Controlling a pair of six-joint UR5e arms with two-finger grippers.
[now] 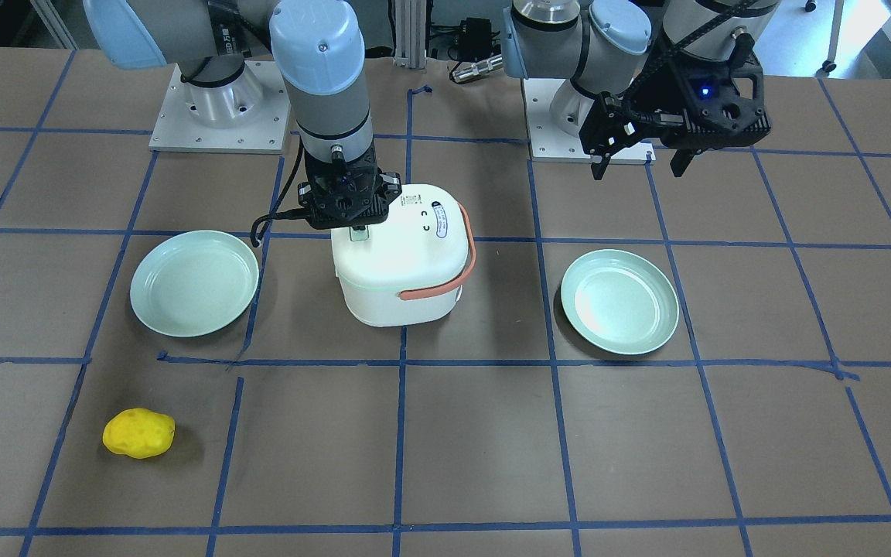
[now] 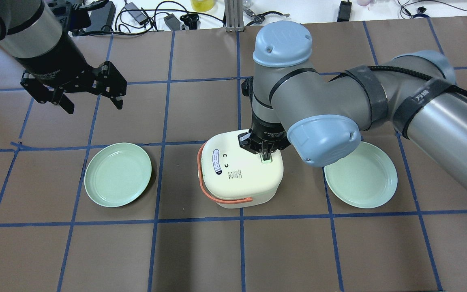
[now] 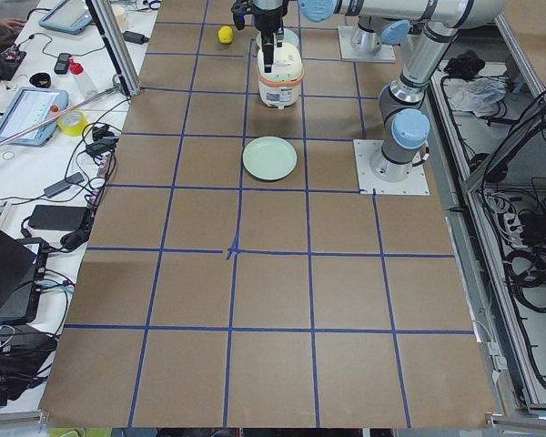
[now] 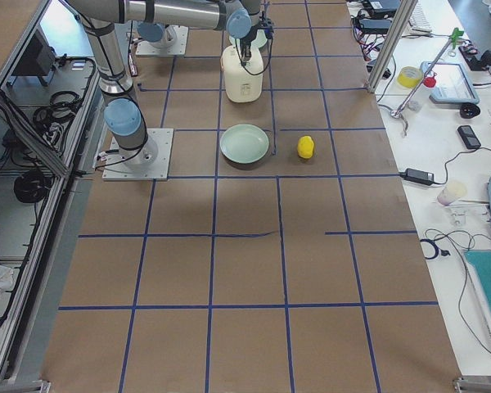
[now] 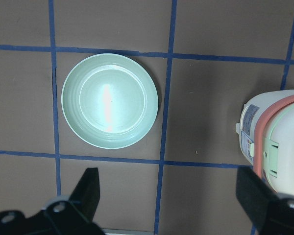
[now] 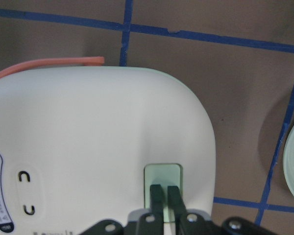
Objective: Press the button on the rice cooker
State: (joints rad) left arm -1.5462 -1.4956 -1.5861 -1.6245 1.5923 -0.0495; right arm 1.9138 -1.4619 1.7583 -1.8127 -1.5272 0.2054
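A white rice cooker with an orange handle stands mid-table, also in the front view. Its pale green button sits at the lid's edge. My right gripper is shut, its fingertips together and resting on the button; it shows from overhead and from the front. My left gripper is open and empty, raised above the table away from the cooker, also in the front view.
Two pale green plates flank the cooker. A yellow potato-like object lies near the operators' edge. The right arm's elbow hangs over the cooker's side.
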